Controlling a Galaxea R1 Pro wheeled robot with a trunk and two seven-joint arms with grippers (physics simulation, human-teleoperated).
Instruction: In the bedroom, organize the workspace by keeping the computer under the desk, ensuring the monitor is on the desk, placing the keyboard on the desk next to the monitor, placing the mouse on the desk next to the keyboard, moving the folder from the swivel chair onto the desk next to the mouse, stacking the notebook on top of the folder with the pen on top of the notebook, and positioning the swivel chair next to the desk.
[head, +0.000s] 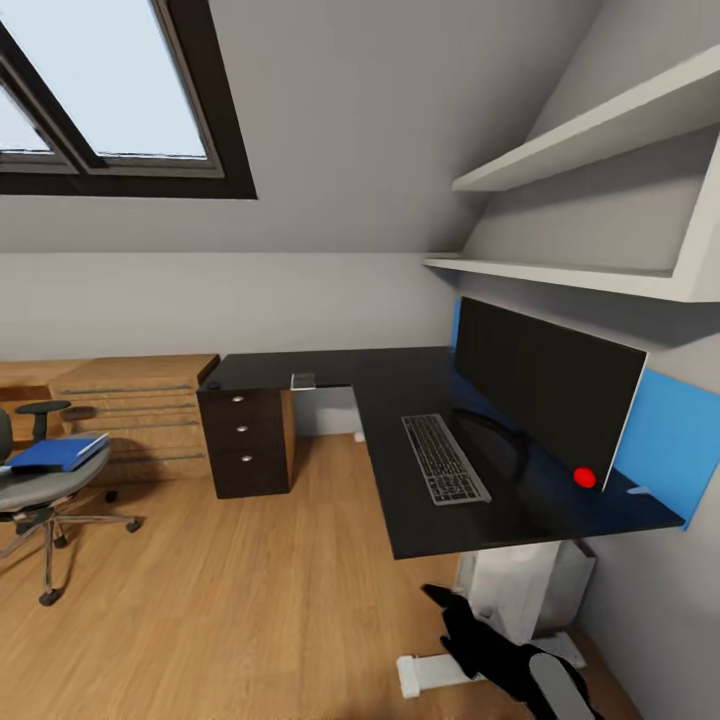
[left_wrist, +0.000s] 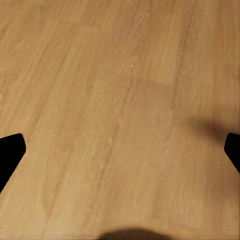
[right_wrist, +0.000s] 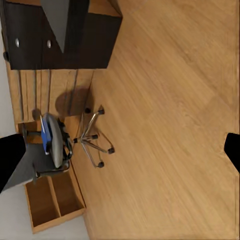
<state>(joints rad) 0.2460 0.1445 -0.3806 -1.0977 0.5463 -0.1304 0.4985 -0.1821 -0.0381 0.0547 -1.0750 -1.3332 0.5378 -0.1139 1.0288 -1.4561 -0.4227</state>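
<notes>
The black L-shaped desk (head: 400, 375) fills the right of the head view. On it the wide black monitor (head: 545, 385) stands by the wall, and the grey keyboard (head: 444, 458) lies in front of it. The pale computer (head: 525, 585) stands under the desk. At the far left, the grey swivel chair (head: 40, 485) carries the blue folder (head: 58, 452) on its seat, well away from the desk. The right wrist view takes in the chair (right_wrist: 62, 145) and folder (right_wrist: 45, 134) too. My left gripper (left_wrist: 120, 155) hangs open over bare floor. My right gripper (right_wrist: 120, 155) is open and empty.
The desk's black drawer unit (head: 245, 440) adjoins a light wooden chest (head: 140, 410) along the back wall. A small grey flat object (head: 302, 380) lies on the desk's far wing. White shelves (head: 590, 140) hang above the monitor. My right arm (head: 510, 660) is low by the desk. Wooden floor (head: 230, 600) lies between chair and desk.
</notes>
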